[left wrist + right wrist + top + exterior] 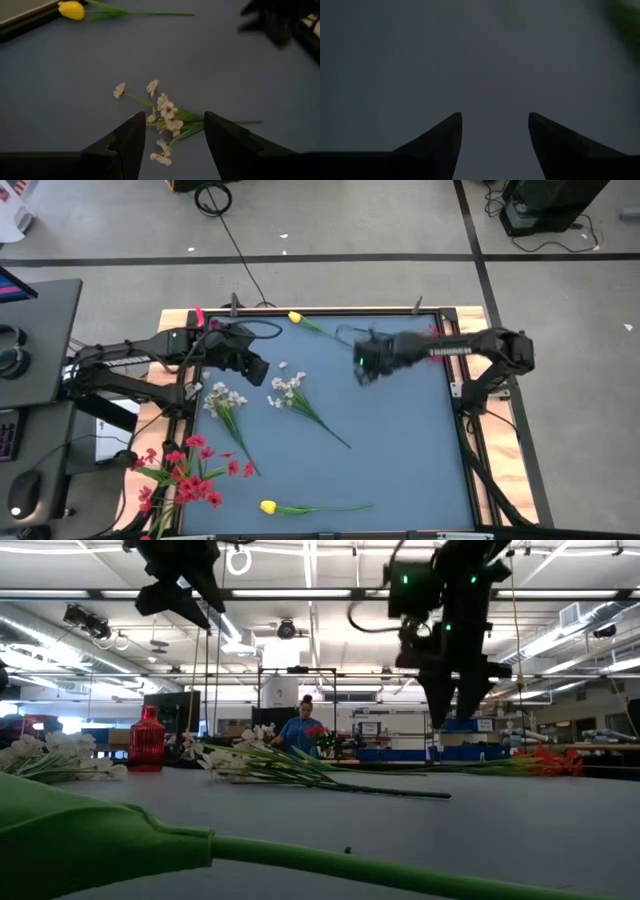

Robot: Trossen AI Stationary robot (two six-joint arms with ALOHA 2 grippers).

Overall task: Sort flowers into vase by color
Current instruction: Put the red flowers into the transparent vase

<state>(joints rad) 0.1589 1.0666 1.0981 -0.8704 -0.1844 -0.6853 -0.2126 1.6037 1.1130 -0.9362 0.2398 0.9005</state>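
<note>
My left gripper point(170, 145) is open and hovers above a spray of white blossoms point(162, 112), touching nothing. It is over the table's left half point(255, 368). My right gripper point(495, 145) is open over bare blue table near the middle point(362, 370), raised well clear point(455, 705). A second white spray point(225, 398) lies left of the first point(287, 390). One yellow tulip point(295, 318) lies by the far edge, another point(268, 507) by the near edge. Red blossoms point(185, 475) lie at the near left corner. The pinkish-red vase point(147, 740) stands upright at the far left.
The blue table top has a wooden frame point(470, 315) around it. The near tulip's green stem point(300, 855) fills the low view's foreground. The table's right half point(410, 440) has red flowers at its right edge. A person point(300, 730) stands in the room behind the table.
</note>
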